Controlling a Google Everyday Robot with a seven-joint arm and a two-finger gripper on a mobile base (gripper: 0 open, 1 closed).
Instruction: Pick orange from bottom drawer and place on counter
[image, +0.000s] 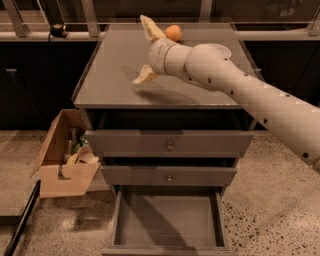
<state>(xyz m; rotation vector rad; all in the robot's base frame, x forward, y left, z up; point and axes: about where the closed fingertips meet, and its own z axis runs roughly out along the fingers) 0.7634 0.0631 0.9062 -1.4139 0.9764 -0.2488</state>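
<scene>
Down on the left, an open cardboard box (65, 179) sits on the speckled floor (270, 200), pressed against the cabinet's side, its flap tipped out to the left. Inside it there's a jumble, bottles and something pale (79, 152), hard to name. A dark bar (20, 227) slants across the near-left corner. Up front, the top drawer (125, 142) and middle drawer (130, 176) are both closed, each with a round metal knob at its centre. On the table (110, 75), far right, a white bowl (224, 50) peeks from behind the arm. The claw (142, 50) hovers above the table's far middle, fingers spread wide. A small dark object (59, 30) rests on the far-left ledge.
</scene>
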